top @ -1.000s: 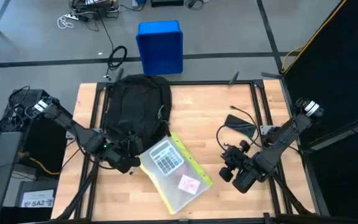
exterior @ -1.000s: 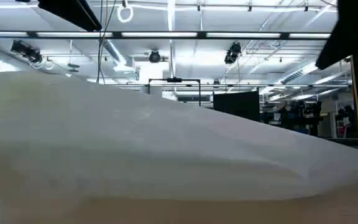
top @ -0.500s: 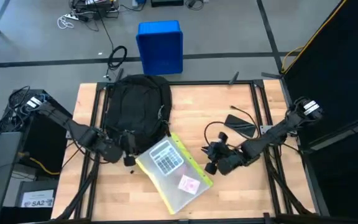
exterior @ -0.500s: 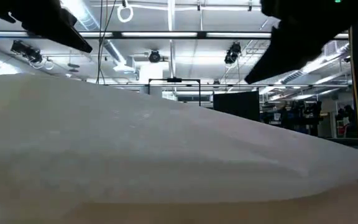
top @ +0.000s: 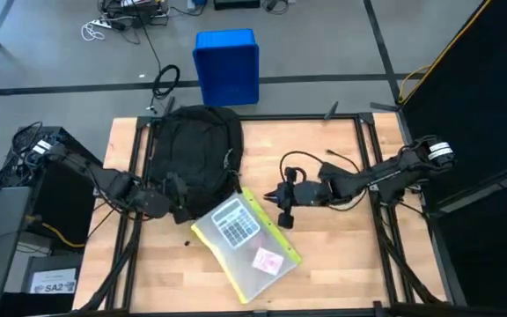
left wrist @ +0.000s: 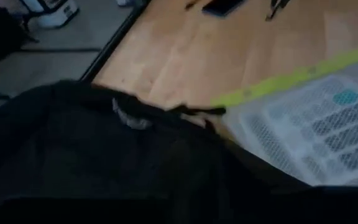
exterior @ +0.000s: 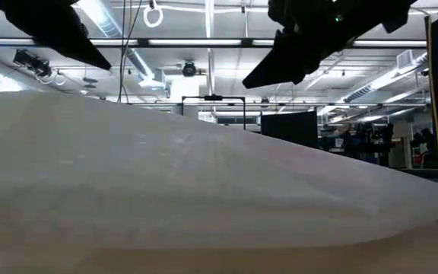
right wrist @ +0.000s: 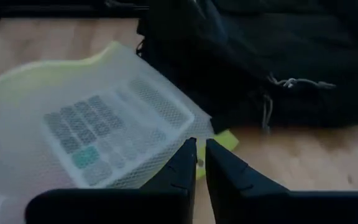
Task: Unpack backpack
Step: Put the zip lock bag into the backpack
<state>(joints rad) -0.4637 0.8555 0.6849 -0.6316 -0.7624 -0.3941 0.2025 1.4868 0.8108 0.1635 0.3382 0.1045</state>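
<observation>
The backpack (top: 196, 150) looks soft, limp and bulky; grasp a zipper pull or fabric fold. The right gripper (right wrist: 199, 163), fingers nearly closed and empty, has it just ahead. The left gripper (top: 172, 187) is at its edge, fingers indiscernible.

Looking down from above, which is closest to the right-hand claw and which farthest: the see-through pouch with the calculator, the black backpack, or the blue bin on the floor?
From the right gripper in the high view:
1. Translucent mesh zip pouch with yellow edge, holding a calculator, right beside the fingertips.
2. Large black fabric backpack, farther across the table towards the left arm.
3. Blue plastic bin, on the floor beyond the table.

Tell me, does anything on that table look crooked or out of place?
The clear mesh pouch lies askew on the table, one corner against the backpack, a calculator showing inside. Nothing looks spilled or damaged.
</observation>
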